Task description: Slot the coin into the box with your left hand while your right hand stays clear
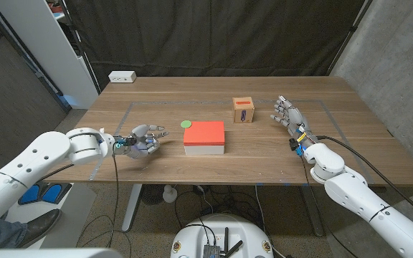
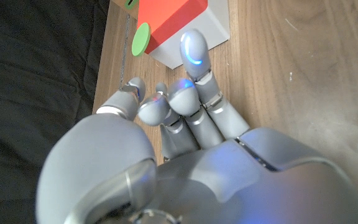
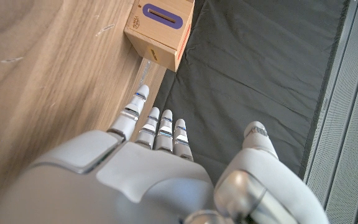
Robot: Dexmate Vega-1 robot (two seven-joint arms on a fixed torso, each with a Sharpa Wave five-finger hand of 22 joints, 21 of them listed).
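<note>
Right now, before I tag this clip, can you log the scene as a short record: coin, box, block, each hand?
coin: flat green round coin lying on the block's top, overhanging its far-left corner
box: small brown wooden box with a purple-framed slot
block: red-topped white block, mid-table
left hand: holds nothing, short of the coin
right hand: fingers spread, beside the box, apart from it

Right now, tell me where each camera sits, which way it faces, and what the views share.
Head view: on the robot's head, looking down at the wooden table; shows both arms, left hand, right hand.
Left wrist view: along the left hand's palm side toward the green coin and red-topped block.
Right wrist view: along the right hand's palm side toward the slotted wooden box.
Shared: head view shows all three things.
</note>
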